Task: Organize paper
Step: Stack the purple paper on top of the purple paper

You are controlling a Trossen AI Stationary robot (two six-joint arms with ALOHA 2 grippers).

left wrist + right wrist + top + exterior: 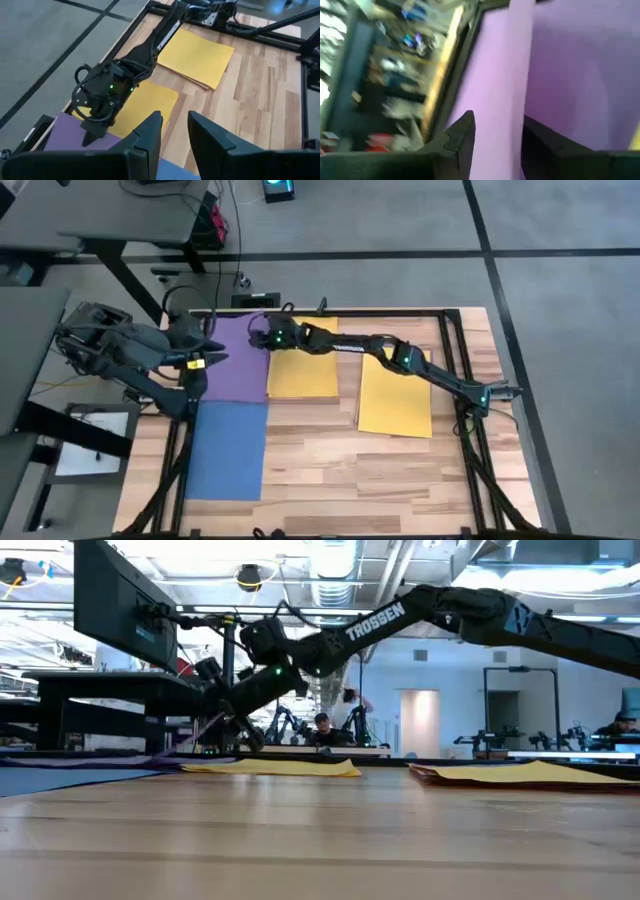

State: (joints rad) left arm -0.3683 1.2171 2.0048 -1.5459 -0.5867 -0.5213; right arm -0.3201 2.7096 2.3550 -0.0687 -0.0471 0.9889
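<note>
Reaching across to the purple sheet beside the yellow stack, right gripper pinching its lifted edge; could crease or slip. Left gripper parted, empty.

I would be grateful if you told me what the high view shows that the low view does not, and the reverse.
Only the high view shows the whole layout: the purple sheet with the blue sheet beside it, the left gripper at the purple sheet's edge, and the right gripper over that sheet's far corner. Only the low view shows the room behind, with a person seated there, and a purple edge lifted off the table. Both show the two yellow stacks lying on the wooden table.
</note>
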